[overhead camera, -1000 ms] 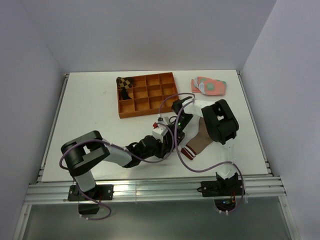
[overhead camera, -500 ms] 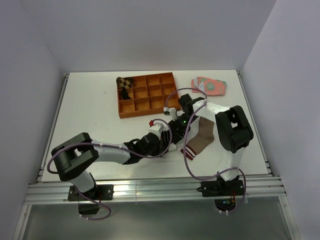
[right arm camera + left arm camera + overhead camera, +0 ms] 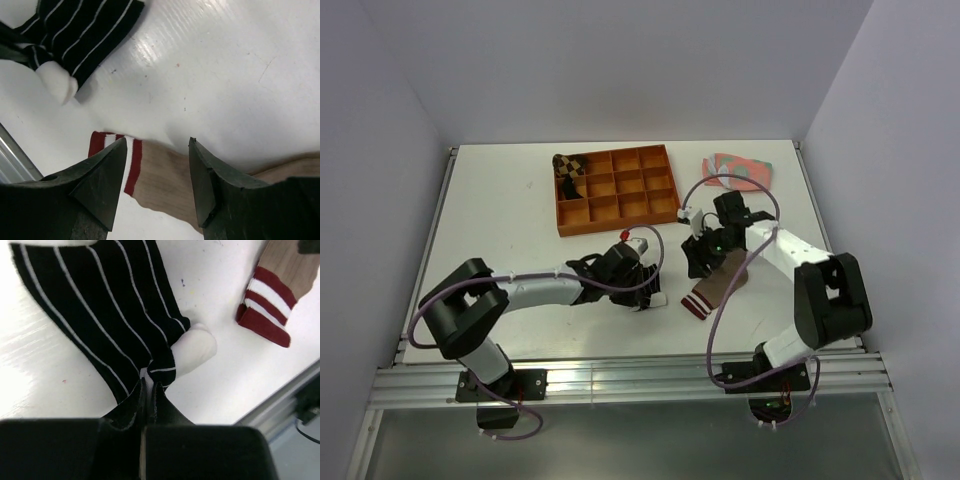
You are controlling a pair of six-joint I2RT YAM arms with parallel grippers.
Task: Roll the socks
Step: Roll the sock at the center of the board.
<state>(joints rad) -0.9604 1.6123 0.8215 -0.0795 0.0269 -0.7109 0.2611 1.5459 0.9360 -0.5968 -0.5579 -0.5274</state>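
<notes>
Rolling has not begun, it seems: the left hand [image 3: 148, 390] is clenched on the black sock [image 3: 100, 300] near its white toe, low on the table [image 3: 240, 365]. The right hand [image 3: 156, 150] hangs released over the tan sock [image 3: 165, 187], which also lies unrolled.

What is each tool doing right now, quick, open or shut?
Left tool: closed, pinching the black striped sock.
Right tool: open, holding nothing, above the tan sock.
</notes>
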